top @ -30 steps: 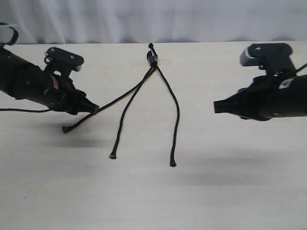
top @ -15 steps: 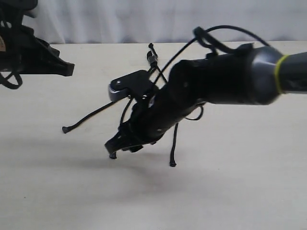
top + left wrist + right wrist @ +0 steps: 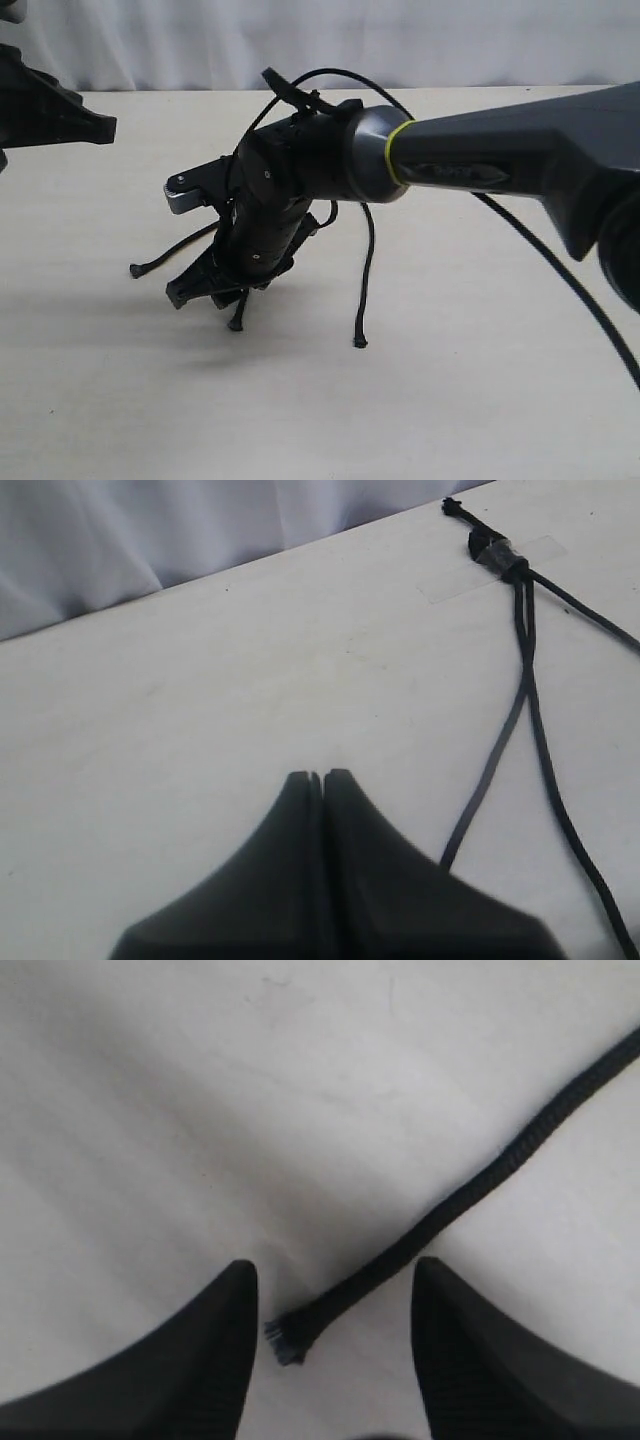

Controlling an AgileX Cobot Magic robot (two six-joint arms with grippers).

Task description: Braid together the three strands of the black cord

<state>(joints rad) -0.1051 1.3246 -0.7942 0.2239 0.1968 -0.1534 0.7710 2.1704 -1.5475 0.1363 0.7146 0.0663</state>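
1. Location: the black cord lies flat on the desk. Its knotted end sits at the far side under a patch of clear tape. The three strands fan out toward the near side and the left and middle ones cross near the knot.
2. Handling: the cord looks thin, light and limp. It will probably sag and drag when lifted, and its matte weave should give fair grip.
3. Grasp point: take each strand just behind its knobbed tip, so that the tip acts as a stop.
4. Right tool: the jaws are open and empty. They straddle one strand tip, apparently that of the middle strand.
5. Left tool: the jaws are closed on nothing. It is held well apart from the cord, at the desk's left side.
6. Obstructions: the right arm covers the knot in the exterior view, and its glossy cable hangs near the right strand. The left strand lies just beside the right tool.
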